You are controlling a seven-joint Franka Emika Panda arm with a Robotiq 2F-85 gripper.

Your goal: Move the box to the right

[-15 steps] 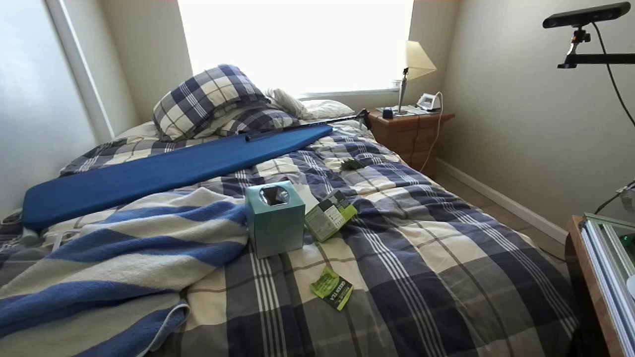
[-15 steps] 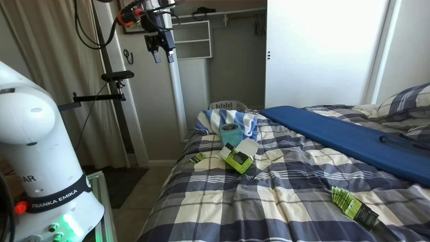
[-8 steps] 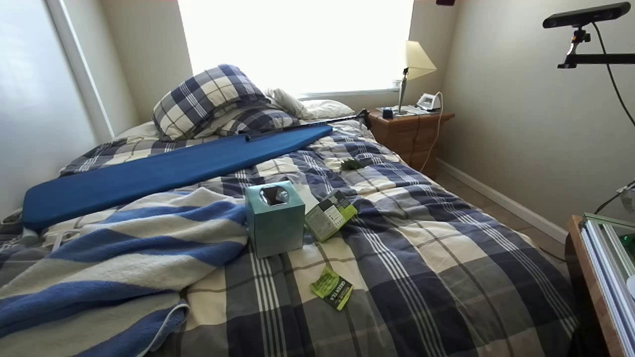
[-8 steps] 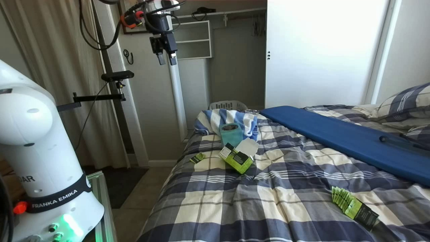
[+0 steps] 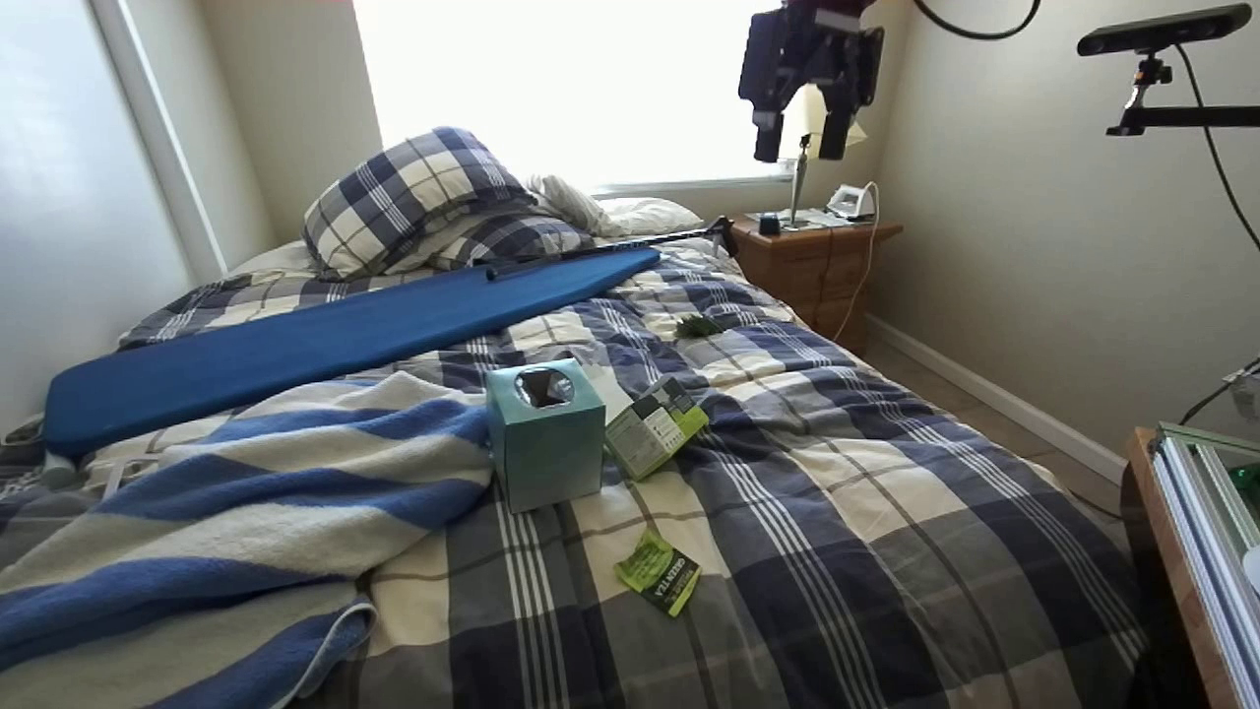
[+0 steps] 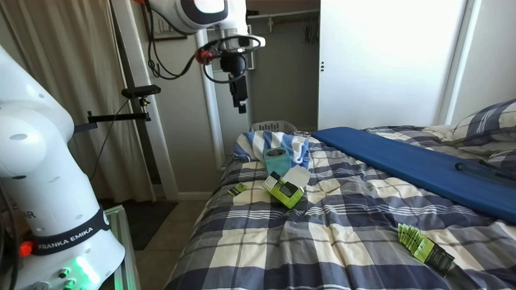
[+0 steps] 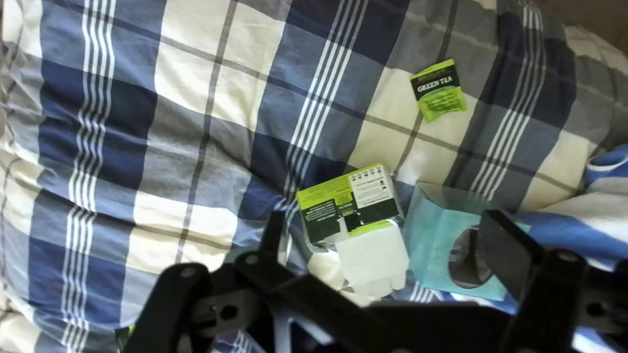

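Note:
The box is a small green, white and dark tea carton (image 5: pixel 655 431) with an open pale flap, lying tilted on the plaid bed. It also shows in an exterior view (image 6: pixel 283 192) and in the wrist view (image 7: pixel 343 203), where it lies far below the spread fingers. It rests right beside the teal tissue box (image 5: pixel 551 458). My gripper (image 5: pixel 800 143) hangs high above the bed, pointing down, apart from everything. Its fingers stand wide apart with nothing between them; it also shows in an exterior view (image 6: pixel 242 106) and in the wrist view (image 7: pixel 385 235).
A green tea packet (image 5: pixel 660 574) lies near the carton. A striped towel (image 5: pixel 295 492) is bunched against the tissue box. A blue ironing board (image 6: pixel 383 165) lies across the bed. A row of tea bags (image 6: pixel 425 249) lies farther along the bed. A camera stands on an arm (image 5: pixel 1162 34).
My gripper has swung out over the bed and come lower, entering an exterior view from the top. It stayed open. The carton, tissue box and packet have not moved.

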